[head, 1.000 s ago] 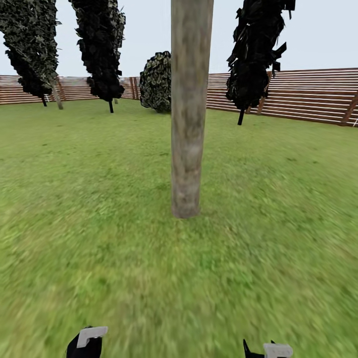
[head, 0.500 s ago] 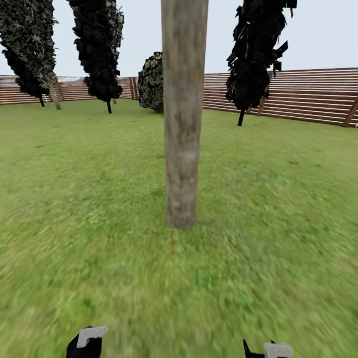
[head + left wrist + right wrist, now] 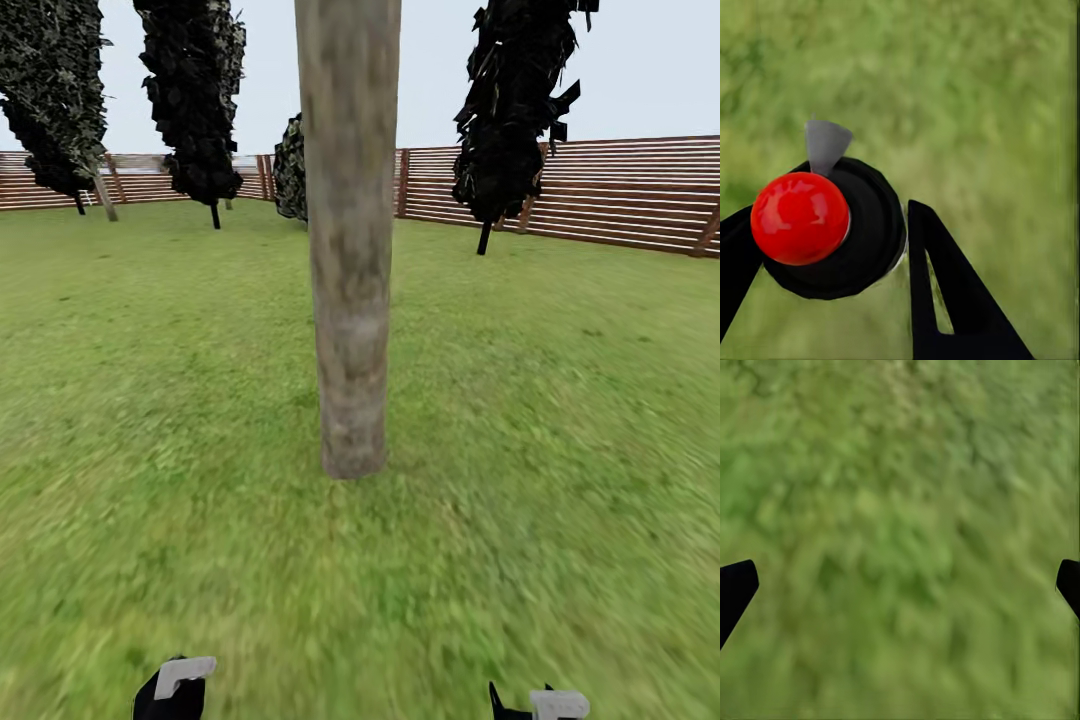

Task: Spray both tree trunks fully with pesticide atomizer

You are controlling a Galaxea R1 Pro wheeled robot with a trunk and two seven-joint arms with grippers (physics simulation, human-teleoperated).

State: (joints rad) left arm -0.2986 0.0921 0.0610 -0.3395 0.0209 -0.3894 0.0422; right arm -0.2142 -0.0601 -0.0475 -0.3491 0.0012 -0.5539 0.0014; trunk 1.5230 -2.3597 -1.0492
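where its crown is cut off, tree trunk point(image 3: 348, 240); left pincer point(image 3: 825, 247) grasping atomizer point(image 3: 832, 229), right pincer point(image 3: 900, 585) released.

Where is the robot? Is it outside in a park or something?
It looks like a fenced garden outdoors: a wide green lawn, a brown wooden slat fence around it, and a thick grey-tan tree trunk standing close ahead, with dark leafy trees behind.

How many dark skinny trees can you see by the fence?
3. One dark tree at the far left, one just right of it, and one right of the thick trunk. A dark bush peeks out behind the trunk; more may be hidden.
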